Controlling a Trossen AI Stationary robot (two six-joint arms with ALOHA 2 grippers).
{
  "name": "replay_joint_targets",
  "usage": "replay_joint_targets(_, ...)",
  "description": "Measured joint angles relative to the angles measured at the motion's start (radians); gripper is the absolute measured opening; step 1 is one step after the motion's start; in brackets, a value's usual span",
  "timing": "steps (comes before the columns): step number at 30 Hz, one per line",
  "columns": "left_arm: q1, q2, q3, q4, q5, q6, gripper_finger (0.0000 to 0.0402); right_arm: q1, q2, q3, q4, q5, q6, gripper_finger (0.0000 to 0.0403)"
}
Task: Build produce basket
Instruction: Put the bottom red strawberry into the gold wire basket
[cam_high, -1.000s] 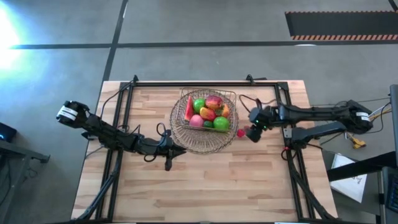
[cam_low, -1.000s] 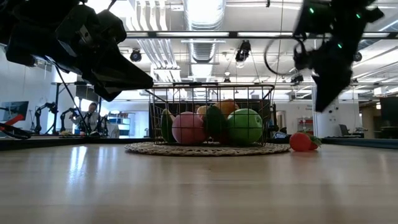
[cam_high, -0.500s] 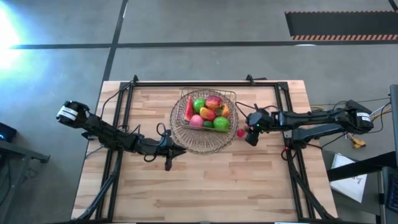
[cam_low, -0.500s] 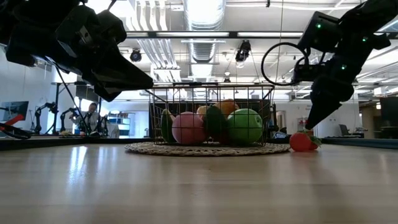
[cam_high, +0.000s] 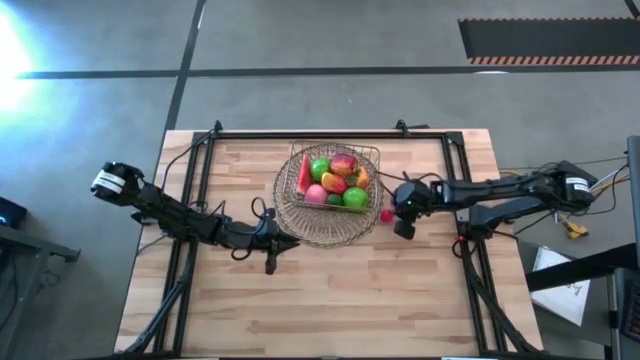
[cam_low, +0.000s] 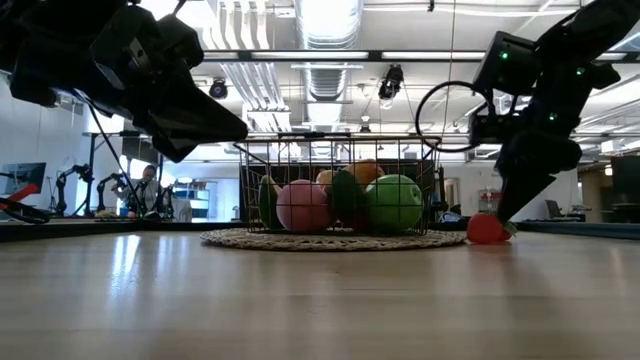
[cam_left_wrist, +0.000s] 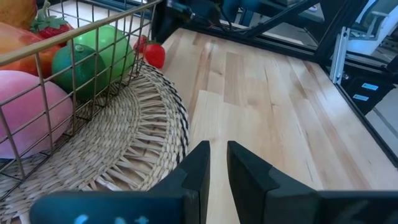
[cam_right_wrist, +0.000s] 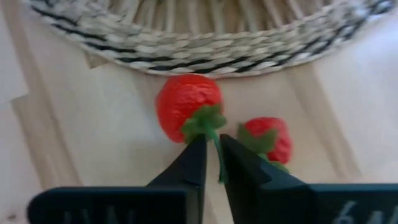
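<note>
- High view: the basket (cam_high: 335, 180), full of produce (cam_high: 334, 181), sits on a round woven mat (cam_high: 325, 222); the right gripper (cam_high: 393, 214) is beside it.
- Low view: the right gripper is down at a strawberry (cam_low: 485, 228).
- Left wrist view: the left gripper (cam_left_wrist: 217, 163) has its jaws nearly together, empty.
- Right wrist view: jaws pinch the strawberry's green stem (cam_right_wrist: 213, 140).

Count: 1 wire basket (cam_high: 335, 172), sitting on 1 round woven mat (cam_high: 325, 225). Inside the basket: 2 green apples (cam_high: 320, 168), 1 pink piece (cam_high: 316, 194), 1 dark green piece (cam_low: 345, 195), plus a few red/orange pieces too overlapped to count. On the counter (cam_high: 330, 290) outside: 2 red strawberries (cam_right_wrist: 188, 106). 2 arms, 1 per side.
</note>
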Motion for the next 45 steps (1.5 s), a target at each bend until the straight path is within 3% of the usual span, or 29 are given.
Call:
replay_joint_targets(3, 0.0, 0.0, 0.0, 0.007, 0.0, 0.0, 0.0038, 0.006, 0.015, 0.0, 0.01, -0.032, -0.012, 0.0015)
replay_joint_targets(11, 0.0, 0.0, 0.0, 0.009, 0.0, 0.0, 0.0038, 0.06, -0.026, 0.054, -0.008, -0.032, -0.013, 0.0009)
replay_joint_targets(19, 0.0, 0.0, 0.0, 0.01, 0.0, 0.0, 0.0038, 0.153, -0.022, 0.237, -0.109, -0.031, 0.003, 0.0008)
replay_joint_targets(25, 0.0, 0.0, 0.0, 0.009, 0.0, 0.0, 0.0038, 0.199, 0.028, 0.353, -0.196, 0.048, -0.006, 0.0008)
replay_joint_targets(37, 0.0, 0.0, 0.0, 0.011, 0.0, 0.0, 0.0038, 0.193, 0.268, 0.724, -0.169, 0.182, -0.149, 0.0008)
replay_joint_targets(45, 0.0, 0.0, 0.0, 0.012, 0.0, 0.0, 0.0038, 0.057, 0.492, 0.956, -0.08, 0.192, -0.228, 0.0008)
